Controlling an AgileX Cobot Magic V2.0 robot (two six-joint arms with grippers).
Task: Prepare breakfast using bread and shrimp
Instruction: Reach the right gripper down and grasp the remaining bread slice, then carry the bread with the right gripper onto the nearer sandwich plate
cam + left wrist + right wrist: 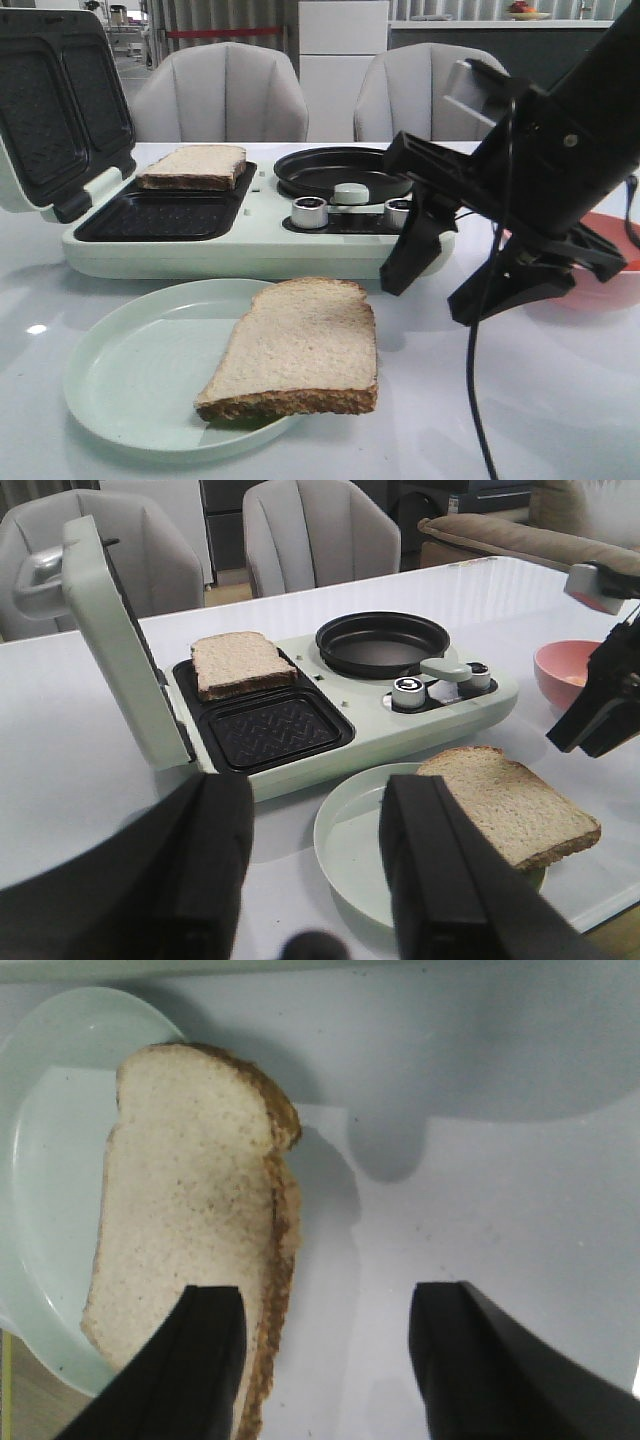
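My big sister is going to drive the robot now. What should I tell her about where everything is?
Right end effector: open, empty, just right of the plate.
Left end effector: open, empty, held back from the sandwich maker.
Bread: one slice sits in the maker's far slot; the other slice lies on the plate, hanging over its right edge.
Shrimp: none visible; the pink bowl may hold something, but I can't tell.
Done: first slice loaded, lid open.
Left: the second slice, the shrimp, the pan.
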